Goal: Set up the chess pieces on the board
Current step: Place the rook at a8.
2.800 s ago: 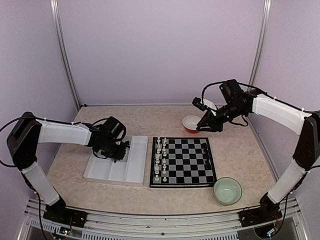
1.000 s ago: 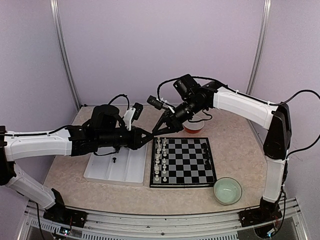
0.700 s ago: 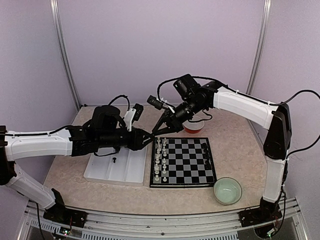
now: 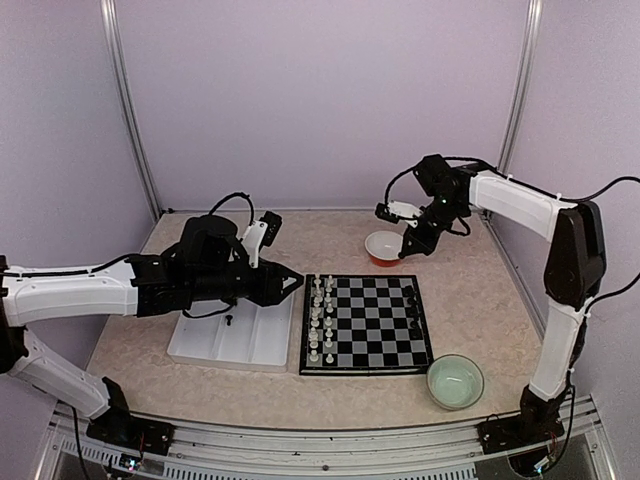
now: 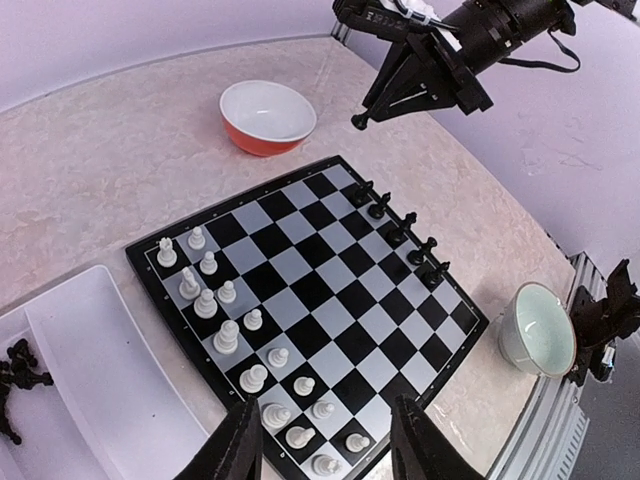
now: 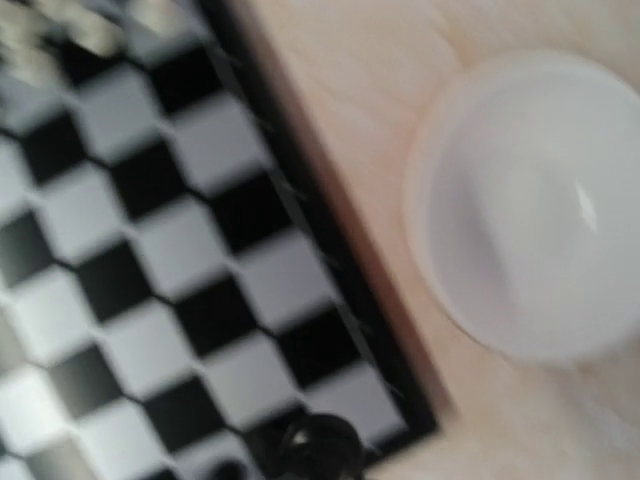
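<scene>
Ferrying black chess piece (image 5: 357, 122) clamped in right gripper (image 4: 405, 251) beyond board's (image 4: 370, 321) far edge, left gripper (image 5: 322, 440) spread empty; next likely needs upright lowering onto free black-side square.

Beige speckled surface (image 4: 480, 300) carrying the board (image 4: 375, 320) mid-way, white tray (image 4: 185, 350) just left, red bowl (image 4: 383, 247) far side, green bowl (image 4: 455, 381) near right.

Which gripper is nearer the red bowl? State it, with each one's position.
Right. The right gripper, pinching a small black piece, hangs just right of the red bowl. The left gripper sits by the board's far left corner, next to the white tray.
</scene>
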You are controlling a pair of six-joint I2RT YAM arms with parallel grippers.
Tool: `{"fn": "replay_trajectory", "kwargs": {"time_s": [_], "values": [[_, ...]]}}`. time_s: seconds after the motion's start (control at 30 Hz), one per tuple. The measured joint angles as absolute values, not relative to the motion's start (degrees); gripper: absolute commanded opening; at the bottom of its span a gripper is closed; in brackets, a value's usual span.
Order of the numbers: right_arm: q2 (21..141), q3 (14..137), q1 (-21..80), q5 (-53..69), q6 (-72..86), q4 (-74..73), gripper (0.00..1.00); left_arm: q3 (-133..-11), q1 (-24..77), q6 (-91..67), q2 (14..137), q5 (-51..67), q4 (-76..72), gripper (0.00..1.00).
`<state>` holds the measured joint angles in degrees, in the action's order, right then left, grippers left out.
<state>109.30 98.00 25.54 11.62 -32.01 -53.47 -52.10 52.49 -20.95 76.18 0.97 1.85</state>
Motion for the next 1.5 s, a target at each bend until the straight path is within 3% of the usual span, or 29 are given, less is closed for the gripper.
{"fn": "replay_trajectory", "kwargs": {"time_s": [0.53,1.5], "values": [[121.14,104.01,22.68,7.60,-33.63,-57.98,0.00,-52.10,52.62,-20.97,77.82,0.80,2.28,0.44],[124.49,104.05,22.68,7.55,-33.61,-59.11,0.00,-51.99,52.73,-20.95,77.82,-1.80,2.33,0.44]]}}
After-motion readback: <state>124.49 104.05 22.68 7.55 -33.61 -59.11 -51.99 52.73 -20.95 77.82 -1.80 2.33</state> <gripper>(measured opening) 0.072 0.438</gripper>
